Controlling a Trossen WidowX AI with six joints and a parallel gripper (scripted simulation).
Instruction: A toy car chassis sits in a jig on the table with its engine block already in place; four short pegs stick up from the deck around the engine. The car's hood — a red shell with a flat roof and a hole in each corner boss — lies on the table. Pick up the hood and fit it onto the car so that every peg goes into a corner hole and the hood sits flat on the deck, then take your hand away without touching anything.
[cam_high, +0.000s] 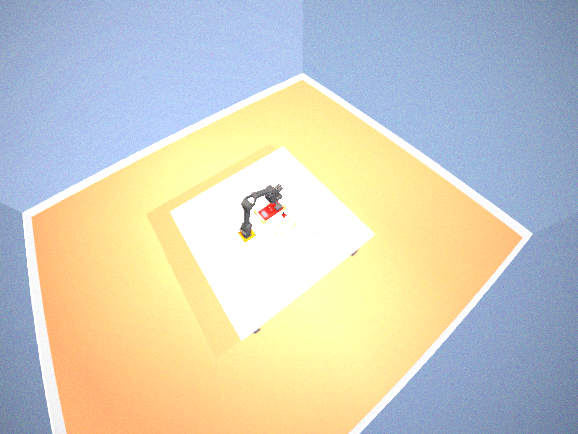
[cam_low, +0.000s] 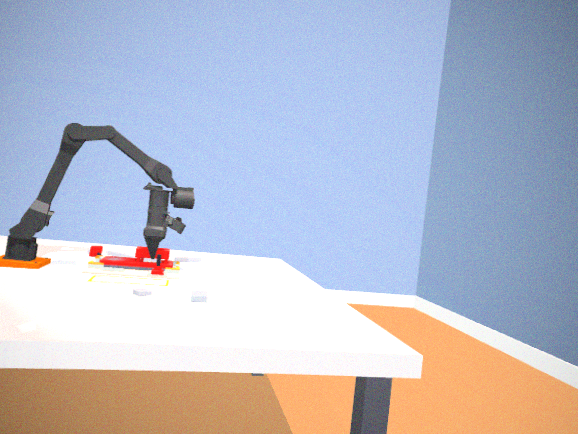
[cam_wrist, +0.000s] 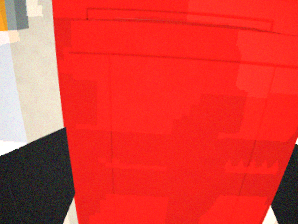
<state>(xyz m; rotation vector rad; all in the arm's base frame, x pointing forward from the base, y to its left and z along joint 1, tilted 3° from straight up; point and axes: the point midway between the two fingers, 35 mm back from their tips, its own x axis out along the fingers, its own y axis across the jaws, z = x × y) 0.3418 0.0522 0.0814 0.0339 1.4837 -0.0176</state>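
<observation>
The red hood (cam_low: 143, 251) (cam_wrist: 165, 110) is between the fingers of my gripper (cam_low: 152, 256) (cam_wrist: 173, 134), which is shut on its two sides. It fills most of the wrist view. In the exterior view the hood looks roughly level, low at the right end of the red chassis (cam_low: 117, 261) (cam_high: 270, 212). The chassis lies in the jig, with yellow corner pieces (cam_low: 93, 263). A dark part (cam_low: 159, 260), perhaps of the engine block, shows in front of the hood. The pegs and corner holes cannot be made out, nor whether the hood touches the deck.
A red block (cam_low: 96, 250) stands behind the chassis's left end. A small red piece (cam_low: 157, 271) (cam_high: 284, 215) lies in front of its right end. Nearer the table's front are a yellow outline (cam_low: 167, 283) and two pale blocks (cam_low: 142, 292) (cam_low: 199, 297). The arm's orange base (cam_low: 30, 262) is at left.
</observation>
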